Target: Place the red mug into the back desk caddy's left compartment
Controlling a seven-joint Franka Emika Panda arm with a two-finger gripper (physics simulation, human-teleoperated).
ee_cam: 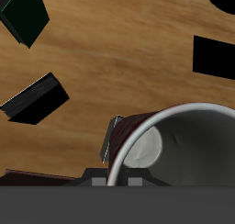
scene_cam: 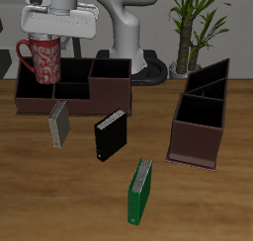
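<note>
The red mug (scene_cam: 42, 59) hangs upright in front of the left compartment (scene_cam: 38, 93) of the back desk caddy (scene_cam: 74, 87), directly under the gripper (scene_cam: 47, 40), whose fingers are clamped on its rim (the wrist view looks straight down past that rim (ee_cam: 138, 136) into the pale inside). I judge that what remains is a move back over the cell, then a straight descent.

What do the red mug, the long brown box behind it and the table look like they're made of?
The red mug looks like glazed ceramic: red with a pale pattern outside, and a smooth grey-white inside in the wrist view. The back desk caddy could be dark-stained wood or plastic; its flat, matte brown walls show no grain. The table looks like wood, with streaky brown grain.
</note>
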